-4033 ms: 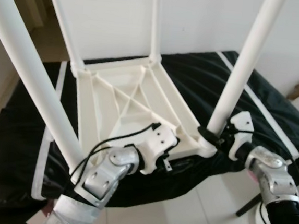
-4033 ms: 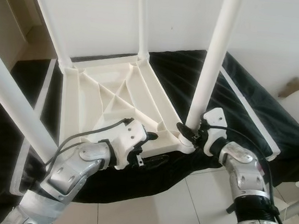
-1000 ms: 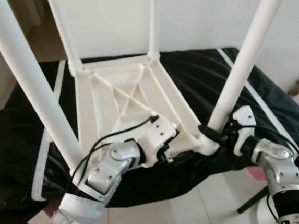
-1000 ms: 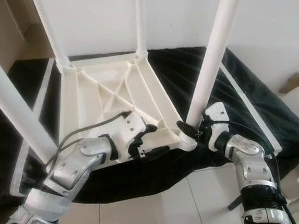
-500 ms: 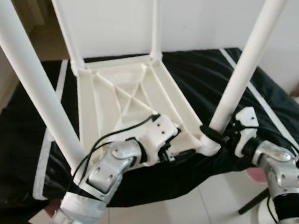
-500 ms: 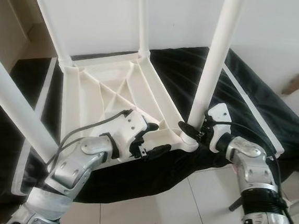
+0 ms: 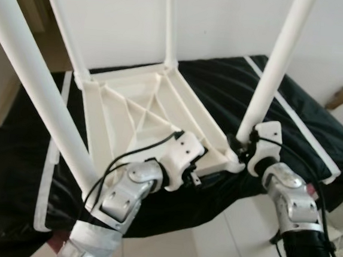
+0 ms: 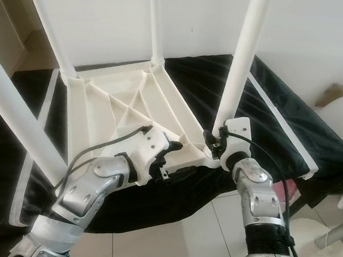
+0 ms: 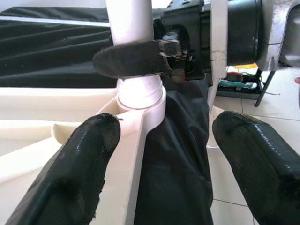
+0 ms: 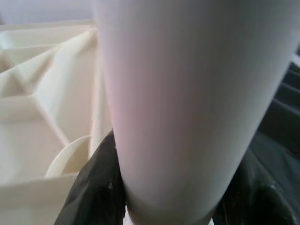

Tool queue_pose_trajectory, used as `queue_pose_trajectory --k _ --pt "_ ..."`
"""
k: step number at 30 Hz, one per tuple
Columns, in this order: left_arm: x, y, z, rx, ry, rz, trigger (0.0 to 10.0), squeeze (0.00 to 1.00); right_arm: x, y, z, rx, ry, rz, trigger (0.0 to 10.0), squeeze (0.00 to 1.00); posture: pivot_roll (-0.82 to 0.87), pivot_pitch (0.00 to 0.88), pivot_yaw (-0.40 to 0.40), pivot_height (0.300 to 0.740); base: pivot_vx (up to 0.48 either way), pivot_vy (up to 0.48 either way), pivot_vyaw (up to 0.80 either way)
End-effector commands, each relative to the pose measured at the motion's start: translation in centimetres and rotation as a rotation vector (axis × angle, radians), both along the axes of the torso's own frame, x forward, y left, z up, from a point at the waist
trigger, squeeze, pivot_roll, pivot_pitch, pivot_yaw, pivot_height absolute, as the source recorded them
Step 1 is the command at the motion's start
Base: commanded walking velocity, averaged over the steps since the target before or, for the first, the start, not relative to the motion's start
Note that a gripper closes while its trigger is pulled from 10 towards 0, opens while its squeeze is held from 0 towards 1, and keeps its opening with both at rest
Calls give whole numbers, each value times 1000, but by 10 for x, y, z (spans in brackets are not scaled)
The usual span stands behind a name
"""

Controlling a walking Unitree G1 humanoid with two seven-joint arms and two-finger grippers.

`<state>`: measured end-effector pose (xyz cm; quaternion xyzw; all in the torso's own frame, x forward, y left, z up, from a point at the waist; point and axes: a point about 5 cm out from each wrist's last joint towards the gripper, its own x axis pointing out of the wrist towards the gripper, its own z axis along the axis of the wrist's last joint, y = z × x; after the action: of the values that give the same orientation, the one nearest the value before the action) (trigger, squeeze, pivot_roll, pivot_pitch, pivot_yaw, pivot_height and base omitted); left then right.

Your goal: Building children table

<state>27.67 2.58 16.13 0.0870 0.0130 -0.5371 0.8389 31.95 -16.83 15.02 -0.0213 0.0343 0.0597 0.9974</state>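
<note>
White plastic table frame (image 7: pixel 143 111) upside down on black-covered table (image 7: pixel 315 135), all 4 legs standing in corner sockets.
Right gripper (image 8: pixel 214 139) clamped around near right leg (image 7: pixel 272 71) just above its socket, probably seating or tightening it; left gripper (image 9: pixel 159 154) spread wide, holding nothing, 1 finger on frame rim beside that socket. Left to do: final check, then flipping upright.
</note>
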Motion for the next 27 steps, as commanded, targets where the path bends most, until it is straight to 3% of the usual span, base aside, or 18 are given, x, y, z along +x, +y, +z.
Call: queue_pose_trajectory --k 1,2,5,7,10,17,27 --pt "2 4 0 2 -8 58 10000 0 -4 -2 -18 35 104 -150 10000 0 -82 0 60 740 0 0 0" --pt "2 4 0 2 -8 58 10000 0 -4 -2 -18 35 104 -150 10000 0 -82 0 60 740 0 0 0" --pt "1 3 0 1 -7 55 10000 0 -9 6 -21 104 114 -353 10000 0 -80 0 60 740 0 0 0" --pt "1 3 1 3 -7 53 10000 0 -13 21 -24 184 131 -452 10000 0 -75 0 64 740 0 0 0" --pt "1 3 0 5 -8 50 10000 0 -14 41 -24 197 129 -399 10000 0 -74 0 65 740 0 0 0" --pt "1 3 1 5 -7 48 10000 0 -14 42 -20 165 119 -376 10000 0 -74 0 62 740 0 0 0" --pt "0 3 1 -7 -1 55 10000 0 -14 51 -9 197 62 -358 10000 0 -70 0 56 740 0 0 0"
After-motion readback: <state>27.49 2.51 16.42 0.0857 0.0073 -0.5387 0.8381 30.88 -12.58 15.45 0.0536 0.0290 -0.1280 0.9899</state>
